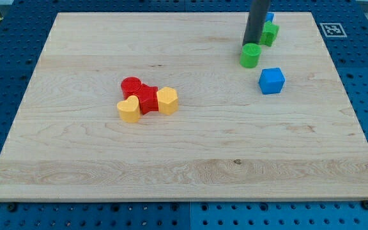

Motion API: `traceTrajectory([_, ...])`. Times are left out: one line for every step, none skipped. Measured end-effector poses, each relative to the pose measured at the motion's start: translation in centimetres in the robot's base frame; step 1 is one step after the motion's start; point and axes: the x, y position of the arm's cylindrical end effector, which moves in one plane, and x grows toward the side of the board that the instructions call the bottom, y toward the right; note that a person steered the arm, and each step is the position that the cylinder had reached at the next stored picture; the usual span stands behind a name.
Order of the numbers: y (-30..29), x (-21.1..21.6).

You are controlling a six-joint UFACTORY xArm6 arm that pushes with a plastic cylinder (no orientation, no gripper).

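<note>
The pale wooden board [171, 153] lies on a blue perforated table [11, 57], and my tip [247, 45], the lower end of a straight dark rod with no jaws to open or close, rests near the board's top right part. It sits right at the top-left edge of a green cylinder block [250, 55]; they look to be touching, though the rod's end is partly masked by the block, so contact cannot be confirmed. Any push from here would meet the cylinder off-centre, and a round block struck that way is likely to roll aside rather than travel straight.

Toward the view's bottom right of my tip, near the cylinder but apart from it, stands a blue cube block [271, 80]. Just to the tip's right and slightly higher is a second green block [269, 32], its shape unclear, with a sliver of another blue block [270, 16] behind it.

Well away to the tip's lower left is a tight cluster: a red block pair [139, 93], a yellow heart-shaped block [128, 109] and a yellow hexagonal block [167, 100], all touching.

At the far top right corner sits a small printed marker [331, 29].
</note>
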Motion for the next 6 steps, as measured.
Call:
traceTrajectory([-0.6, 0.5])
traceTrajectory([-2.5, 2.1])
traceTrajectory([-3.6, 4.0])
traceTrajectory([-3.6, 5.6])
traceTrajectory([-3.6, 8.1])
traceTrajectory([-3.6, 10.5])
